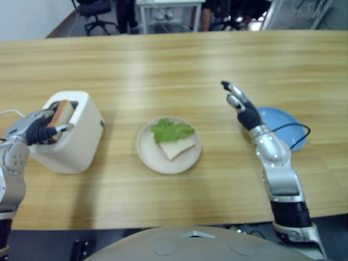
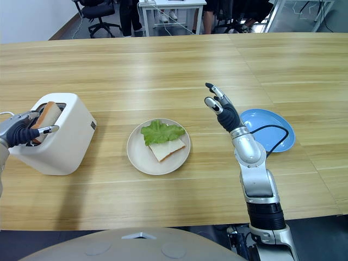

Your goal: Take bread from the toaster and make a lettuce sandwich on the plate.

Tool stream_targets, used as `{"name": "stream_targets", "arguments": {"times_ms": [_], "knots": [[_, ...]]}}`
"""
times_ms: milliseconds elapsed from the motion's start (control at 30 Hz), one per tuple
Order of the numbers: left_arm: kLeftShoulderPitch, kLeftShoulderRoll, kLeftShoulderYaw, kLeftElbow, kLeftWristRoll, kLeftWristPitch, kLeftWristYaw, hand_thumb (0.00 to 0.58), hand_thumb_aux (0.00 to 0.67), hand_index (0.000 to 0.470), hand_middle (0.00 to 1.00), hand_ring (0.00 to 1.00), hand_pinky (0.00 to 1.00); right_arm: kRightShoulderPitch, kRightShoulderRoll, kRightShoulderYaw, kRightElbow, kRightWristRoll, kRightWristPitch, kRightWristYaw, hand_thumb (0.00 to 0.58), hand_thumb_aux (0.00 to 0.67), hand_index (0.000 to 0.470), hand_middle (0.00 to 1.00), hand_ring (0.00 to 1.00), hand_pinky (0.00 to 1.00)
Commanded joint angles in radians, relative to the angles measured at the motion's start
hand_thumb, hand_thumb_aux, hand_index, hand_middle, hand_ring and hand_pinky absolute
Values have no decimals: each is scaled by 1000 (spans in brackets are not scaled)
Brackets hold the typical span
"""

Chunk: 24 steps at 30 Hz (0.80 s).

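A white toaster (image 1: 73, 138) stands on the table at the left, with a slice of bread (image 1: 62, 112) sticking up from its slot. My left hand (image 1: 38, 129) is at the toaster's top, fingers spread on either side of that slice. In the middle sits a beige plate (image 1: 148, 154) holding a bread slice (image 1: 176, 147) with a green lettuce leaf (image 1: 171, 130) lying on its far part. My right hand (image 1: 238, 101) hangs open above the table, to the right of the plate, touching nothing.
A blue plate (image 2: 272, 128) lies behind my right forearm at the right, with a black cable (image 2: 272, 130) across it. The wooden table (image 1: 163, 65) stretches bare toward the far edge. Chairs and a white table stand in the room beyond.
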Motion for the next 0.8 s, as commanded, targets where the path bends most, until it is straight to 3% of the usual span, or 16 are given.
{"name": "stream_targets", "arguments": {"times_ms": [33, 67, 100, 200, 300, 333, 367, 400, 600, 800], "knots": [[-20, -31, 29, 9, -43, 45, 14, 580, 670, 460, 67, 67, 67, 10, -2, 18, 4, -14, 1, -1, 0, 0, 0, 0, 0, 0], [-32, -39, 37, 2, -57, 55, 19, 580, 670, 460, 294, 294, 294, 10, -2, 19, 5, -14, 1, -1, 0, 0, 0, 0, 0, 0], [-42, -42, 41, -1, -64, 61, 25, 580, 670, 460, 388, 388, 388, 12, -2, 18, 2, -15, 2, -1, 0, 0, 0, 0, 0, 0], [-58, -44, 52, 0, -80, 66, 46, 580, 670, 460, 529, 529, 529, 16, -2, 18, 0, -17, 3, -4, 0, 0, 0, 0, 0, 0], [-56, -49, 51, -15, -100, 63, 56, 580, 670, 460, 565, 565, 565, 17, -4, 19, 0, -17, 3, -4, 0, 0, 0, 0, 0, 0], [-62, -56, 55, -26, -110, 61, 64, 580, 670, 460, 682, 682, 682, 18, -4, 19, 1, -17, 3, -4, 0, 0, 0, 0, 0, 0], [-72, -64, 61, -38, -122, 59, 75, 580, 670, 460, 682, 682, 682, 19, -5, 18, 1, -17, 2, -5, 0, 0, 0, 0, 0, 0], [-83, -71, 68, -50, -135, 56, 84, 580, 670, 460, 973, 973, 973, 21, -5, 17, 0, -17, 2, -5, 0, 0, 0, 0, 0, 0], [-192, -131, 177, -141, -247, 16, 184, 580, 670, 460, 1000, 1000, 1000, 24, -4, 17, 1, -15, 2, -5, 0, 0, 0, 0, 0, 0], [-300, -151, 341, -255, -304, -104, 345, 580, 670, 460, 1000, 1000, 1000, 23, 3, 23, 10, -14, 0, -11, 0, 0, 0, 0, 0, 0]]}}
